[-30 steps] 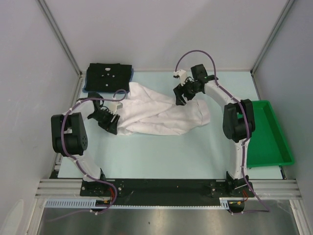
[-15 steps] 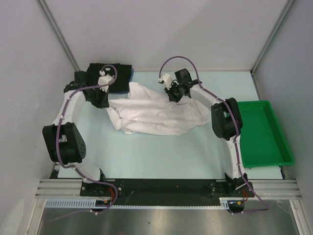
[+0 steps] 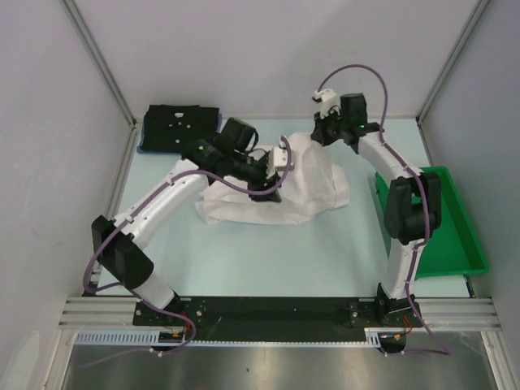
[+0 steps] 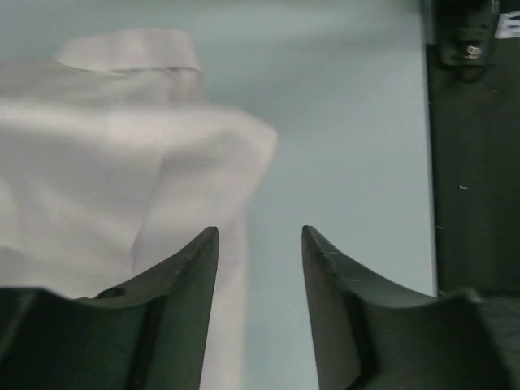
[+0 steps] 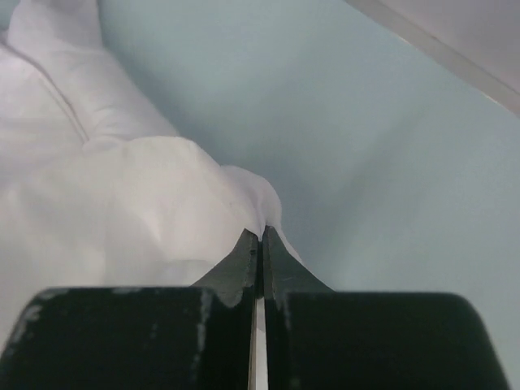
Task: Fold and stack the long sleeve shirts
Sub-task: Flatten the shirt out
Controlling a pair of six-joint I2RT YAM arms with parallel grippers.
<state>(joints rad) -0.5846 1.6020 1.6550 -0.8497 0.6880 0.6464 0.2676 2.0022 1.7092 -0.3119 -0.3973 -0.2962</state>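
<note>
Top view: white shirt (image 3: 313,185) lies crumpled mid-tabletop (image 3: 268,252). Black shirt (image 3: 180,126) lies folded in the far-left corner, with the edge of the blue shirt (image 3: 141,147) showing under it. Left claw (image 3: 269,190) is over the white shirt's middle; right claw (image 3: 317,136) is at its far edge.

Left wrist: left claw (image 4: 260,236) released, fingers apart, cloth edge below the gap.

Right wrist: right claw (image 5: 260,236) clenched on a pinch of white shirt.
</note>
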